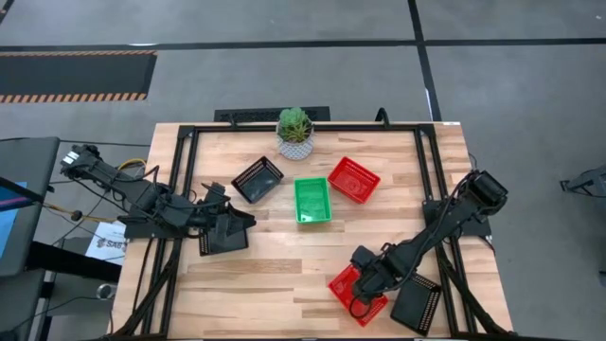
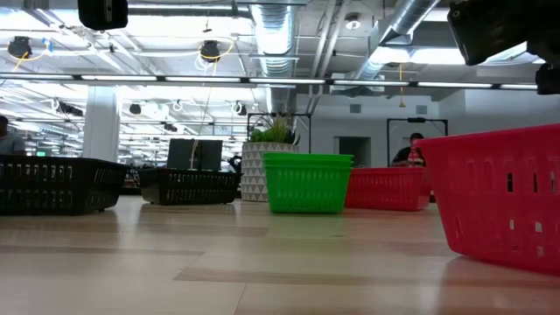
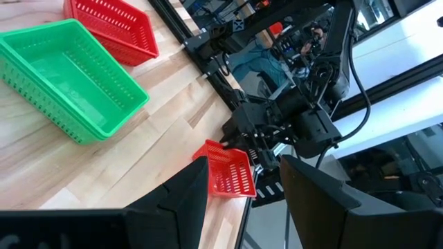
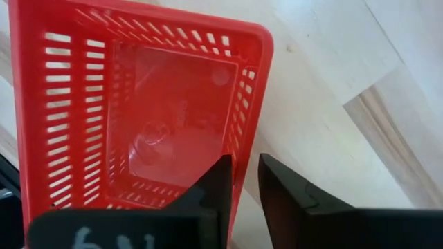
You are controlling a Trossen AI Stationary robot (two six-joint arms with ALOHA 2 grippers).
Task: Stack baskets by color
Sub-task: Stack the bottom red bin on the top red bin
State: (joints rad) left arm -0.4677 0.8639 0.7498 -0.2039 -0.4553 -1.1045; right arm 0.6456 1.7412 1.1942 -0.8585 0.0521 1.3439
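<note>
A red basket [image 1: 360,296] sits near the table's front right, with my right gripper [image 4: 246,169] pointing down and open around its wall. Close on its right lies a black basket [image 1: 417,305]. A stack of green baskets [image 1: 312,200] stands mid-table, with another red basket [image 1: 353,178] to its right and a black basket [image 1: 258,179] to its left. My left gripper [image 3: 243,166] hangs open at the left, above a third black basket [image 1: 223,237] that rests on the table. My right gripper straddles one side wall of the red basket [image 4: 242,149], close to a corner. One finger [image 4: 216,185] is inside the basket and the other [image 4: 280,187] outside. The fingers come from above, pointing down. The basket's bottom rests on the table [image 2: 503,258].
A green plant in a white pot [image 1: 295,134] stands at the far edge behind the baskets. Black frame rails [image 1: 428,180] run along the table's left and right sides. Bare wood [image 1: 284,284] lies in the near middle.
</note>
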